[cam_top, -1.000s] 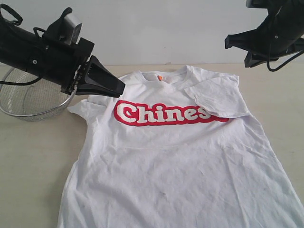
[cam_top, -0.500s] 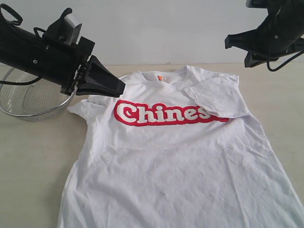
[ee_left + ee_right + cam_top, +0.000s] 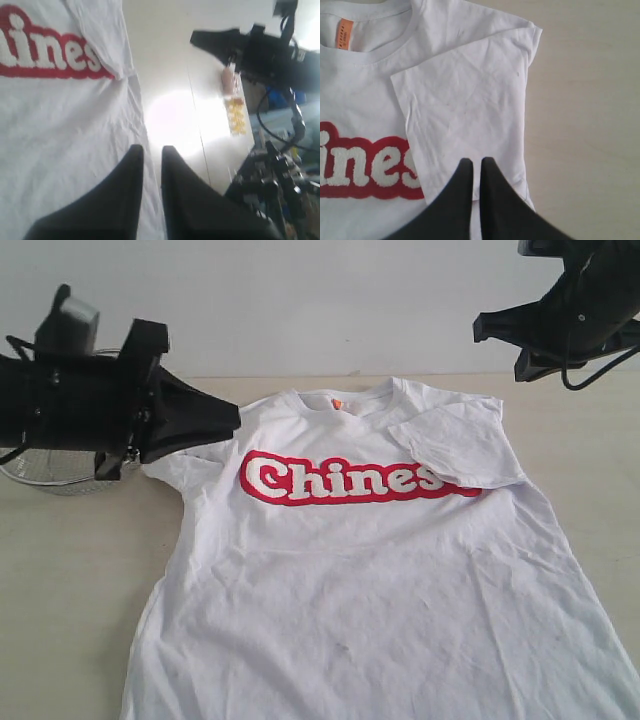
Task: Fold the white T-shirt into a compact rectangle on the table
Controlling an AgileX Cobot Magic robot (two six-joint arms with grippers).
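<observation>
White T-shirt (image 3: 380, 580), red-outlined white lettering (image 3: 350, 480), orange tag (image 3: 337, 403); beige table (image 3: 70, 570); seemingly silver bowl (image 3: 60, 480).

The white T-shirt (image 3: 380, 580) is soft, wrinkled, matt cloth, and its red-edged lettering (image 3: 350, 480) looks fuzzy and raised. The table (image 3: 70, 570) is smooth pale wood-grain with a slight sheen. The bowl (image 3: 45, 475) is shiny metal wire mesh. The left hand (image 3: 235, 422) and right hand (image 3: 478, 328) look like matt black plastic.

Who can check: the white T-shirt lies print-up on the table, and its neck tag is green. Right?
No. The white T-shirt lies print-up on the table, but its neck tag is orange, not green; the right wrist view shows it.
</observation>
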